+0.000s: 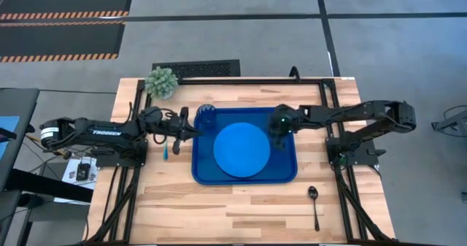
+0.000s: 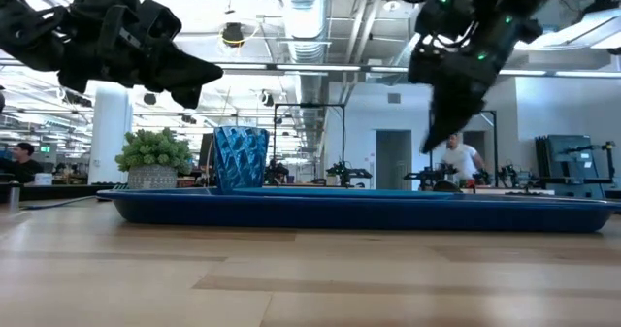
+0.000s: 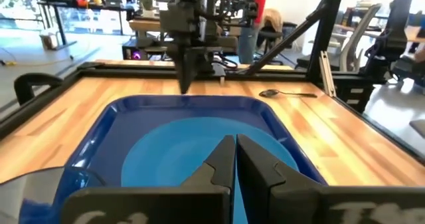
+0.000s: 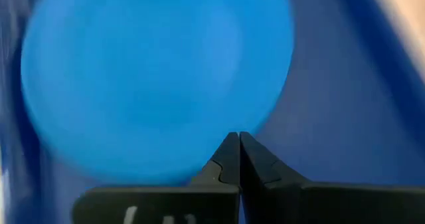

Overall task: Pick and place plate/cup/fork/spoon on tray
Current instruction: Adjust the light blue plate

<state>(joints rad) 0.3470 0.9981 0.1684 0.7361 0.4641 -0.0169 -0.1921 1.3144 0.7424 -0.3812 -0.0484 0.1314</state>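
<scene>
The dark-blue tray [image 1: 284,174] lies mid-table. The light-blue plate [image 1: 241,150] lies flat in it and also shows in the right wrist view [image 4: 153,71]. The dark-blue cup [image 1: 205,114] stands upright in the tray's far left corner. The green-teal fork [image 1: 166,150] lies on the table left of the tray. The dark spoon [image 1: 314,204] lies on the table near the front right. My left gripper [image 1: 197,131] is shut and empty, above the tray's left rim. My right gripper [image 1: 277,136] is shut and empty, pointing down above the tray's right part beside the plate, clear of it in the low view [image 2: 432,145].
A green potted plant [image 1: 161,82] stands at the table's far left corner. Black frame rails [image 1: 139,100] run along the table's left, right and far edges. Bare wood lies in front of the tray. People show in the room behind the table [image 2: 456,157].
</scene>
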